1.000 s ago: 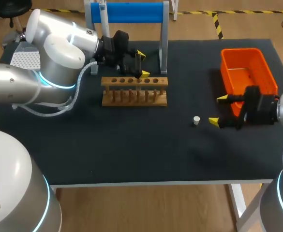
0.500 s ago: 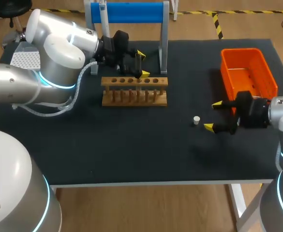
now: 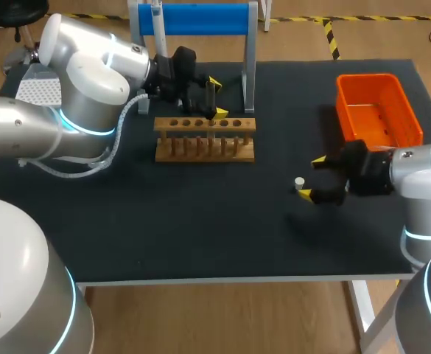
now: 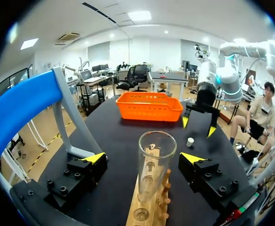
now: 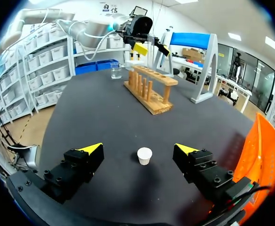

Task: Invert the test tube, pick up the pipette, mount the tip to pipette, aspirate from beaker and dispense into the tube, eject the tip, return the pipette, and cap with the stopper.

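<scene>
A white stopper [image 3: 299,182], an orange bin [image 3: 378,103], a tan rack [image 3: 204,140], a clear test tube [image 4: 156,160] and a blue-topped stand [image 3: 193,18] are seen on a black table [image 3: 200,221].

Clear glass tube [image 4: 155,172], wooden rack [image 3: 205,140], matt black tabletop [image 3: 200,221]

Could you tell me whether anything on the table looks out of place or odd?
Nothing stands out: the tube stands upright in the rack, and the stopper sits alone on the table, nothing spilled.
</scene>
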Tool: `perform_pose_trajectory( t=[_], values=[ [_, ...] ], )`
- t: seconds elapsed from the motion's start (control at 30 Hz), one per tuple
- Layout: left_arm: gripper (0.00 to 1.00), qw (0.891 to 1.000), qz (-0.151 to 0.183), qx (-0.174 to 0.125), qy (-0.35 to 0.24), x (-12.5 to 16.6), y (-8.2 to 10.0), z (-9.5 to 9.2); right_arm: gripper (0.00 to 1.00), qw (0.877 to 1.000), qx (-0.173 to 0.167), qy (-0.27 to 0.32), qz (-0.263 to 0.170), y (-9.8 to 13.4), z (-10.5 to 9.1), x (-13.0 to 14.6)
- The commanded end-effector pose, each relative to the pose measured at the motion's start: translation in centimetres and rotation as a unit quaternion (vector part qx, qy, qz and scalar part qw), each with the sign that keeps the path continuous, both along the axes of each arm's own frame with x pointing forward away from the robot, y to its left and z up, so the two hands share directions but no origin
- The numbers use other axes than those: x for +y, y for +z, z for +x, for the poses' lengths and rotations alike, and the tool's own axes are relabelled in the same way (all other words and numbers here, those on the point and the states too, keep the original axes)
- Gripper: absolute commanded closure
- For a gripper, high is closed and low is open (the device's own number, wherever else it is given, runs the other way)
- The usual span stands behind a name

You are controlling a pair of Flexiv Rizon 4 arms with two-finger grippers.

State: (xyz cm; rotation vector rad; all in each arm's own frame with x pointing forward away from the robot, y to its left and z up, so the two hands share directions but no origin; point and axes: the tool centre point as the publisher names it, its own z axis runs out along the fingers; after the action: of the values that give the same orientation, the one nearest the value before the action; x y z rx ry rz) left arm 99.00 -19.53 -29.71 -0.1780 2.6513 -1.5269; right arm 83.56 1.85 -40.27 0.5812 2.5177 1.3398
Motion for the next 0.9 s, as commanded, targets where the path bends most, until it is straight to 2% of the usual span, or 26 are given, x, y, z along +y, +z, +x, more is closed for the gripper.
perform_pose_trajectory(
  t=[0.03,0.3,0.37,0.53,0.57,0.63,0.9],
  values=[
    [0.00,1.000,0.001,0.001,-0.001,0.0,0.0,0.1,0.00,1.000,0.002,-0.004,-0.003,-0.7,0.2,0.6],
    [0.00,1.000,0.001,0.001,-0.001,0.0,0.0,0.1,0.00,1.000,0.008,-0.007,-0.006,-1.3,0.5,1.0],
    [0.00,1.000,0.001,0.001,-0.001,0.0,0.0,0.1,0.08,1.000,0.009,-0.008,-0.006,-1.5,0.6,1.0],
    [0.00,1.000,0.001,0.001,-0.001,0.0,0.0,0.1,0.17,1.000,0.011,-0.010,-0.008,-1.7,0.8,1.3],
    [0.00,1.000,0.001,0.001,-0.001,0.0,0.0,0.1,0.25,1.000,0.011,-0.010,-0.009,-1.8,0.8,1.3],
    [0.00,1.000,0.001,0.001,-0.001,0.0,0.0,0.1,0.33,1.000,0.012,-0.010,-0.009,-1.8,0.8,1.4],
    [0.00,1.000,0.001,0.001,-0.001,0.0,0.0,0.1,0.36,1.000,0.014,-0.013,-0.013,-2.0,0.9,1.5]
  ],
)
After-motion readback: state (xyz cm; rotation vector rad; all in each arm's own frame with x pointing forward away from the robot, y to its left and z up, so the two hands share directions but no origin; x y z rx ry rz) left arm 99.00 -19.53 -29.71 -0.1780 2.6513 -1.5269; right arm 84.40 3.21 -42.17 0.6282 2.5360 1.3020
